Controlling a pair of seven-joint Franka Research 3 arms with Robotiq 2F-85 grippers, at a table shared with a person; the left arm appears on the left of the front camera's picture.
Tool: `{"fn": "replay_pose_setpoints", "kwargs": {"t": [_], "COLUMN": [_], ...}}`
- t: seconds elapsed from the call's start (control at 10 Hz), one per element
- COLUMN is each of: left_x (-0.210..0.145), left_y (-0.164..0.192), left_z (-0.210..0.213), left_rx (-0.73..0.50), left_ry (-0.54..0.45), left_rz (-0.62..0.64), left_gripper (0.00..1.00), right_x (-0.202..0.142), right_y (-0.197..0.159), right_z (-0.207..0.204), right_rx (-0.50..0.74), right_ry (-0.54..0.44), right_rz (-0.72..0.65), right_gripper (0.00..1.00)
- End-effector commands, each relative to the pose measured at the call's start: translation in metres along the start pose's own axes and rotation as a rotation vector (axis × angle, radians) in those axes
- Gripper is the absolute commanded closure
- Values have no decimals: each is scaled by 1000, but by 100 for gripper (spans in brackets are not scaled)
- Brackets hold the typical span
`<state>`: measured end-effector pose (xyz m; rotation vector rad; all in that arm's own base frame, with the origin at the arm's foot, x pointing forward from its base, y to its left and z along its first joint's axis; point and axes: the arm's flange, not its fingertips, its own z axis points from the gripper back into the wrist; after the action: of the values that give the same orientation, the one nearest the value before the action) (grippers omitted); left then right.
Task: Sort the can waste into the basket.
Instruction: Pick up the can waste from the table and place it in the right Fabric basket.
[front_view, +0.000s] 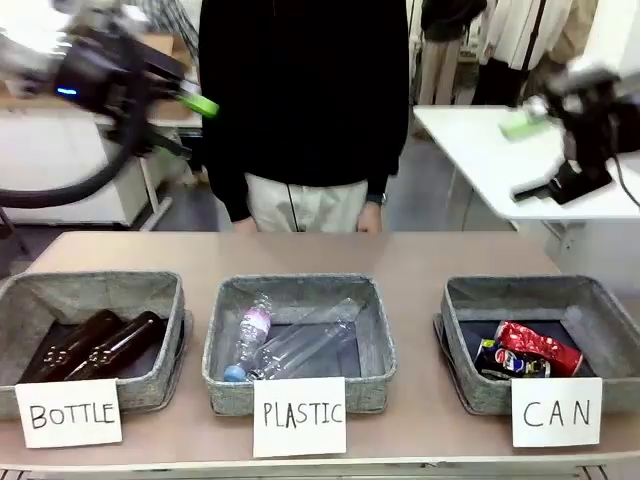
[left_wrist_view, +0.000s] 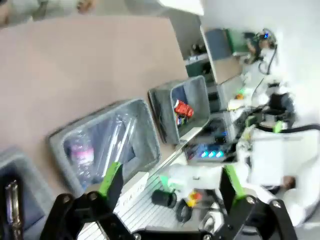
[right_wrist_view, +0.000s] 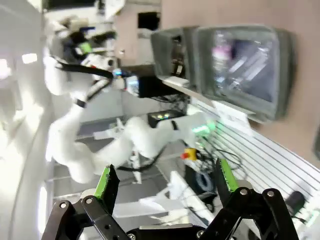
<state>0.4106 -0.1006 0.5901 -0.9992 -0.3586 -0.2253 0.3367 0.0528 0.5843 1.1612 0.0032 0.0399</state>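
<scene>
White handwritten card "CAN" (front_view: 556, 411) — at the table's (front_view: 420, 255) near edge, right corner, against the grey woven-fabric basket (front_view: 600, 300). Inside on its dark floor: shiny red crushed can (front_view: 540, 346) touching black multicoloured crushed can (front_view: 505, 362). Left gripper (front_view: 178, 122) and right gripper (front_view: 530, 155) — both raised above the table, jaws spread, holding nothing.
</scene>
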Motion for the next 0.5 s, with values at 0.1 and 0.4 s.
{"fn": "replay_pose_setpoints", "kwargs": {"t": [0.1,0.4], "left_x": [-49,-50], "left_y": [59,72], "left_z": [38,51], "left_rx": [-228,-216], "left_ry": [-181,-192], "left_rz": [99,140], "left_gripper": [0,0], "right_x": [23,24], "right_y": [31,23], "right_z": [-35,-38], "right_rx": [63,41], "right_ry": [-75,-51], "right_rz": [-245,-207], "right_gripper": [0,0]}}
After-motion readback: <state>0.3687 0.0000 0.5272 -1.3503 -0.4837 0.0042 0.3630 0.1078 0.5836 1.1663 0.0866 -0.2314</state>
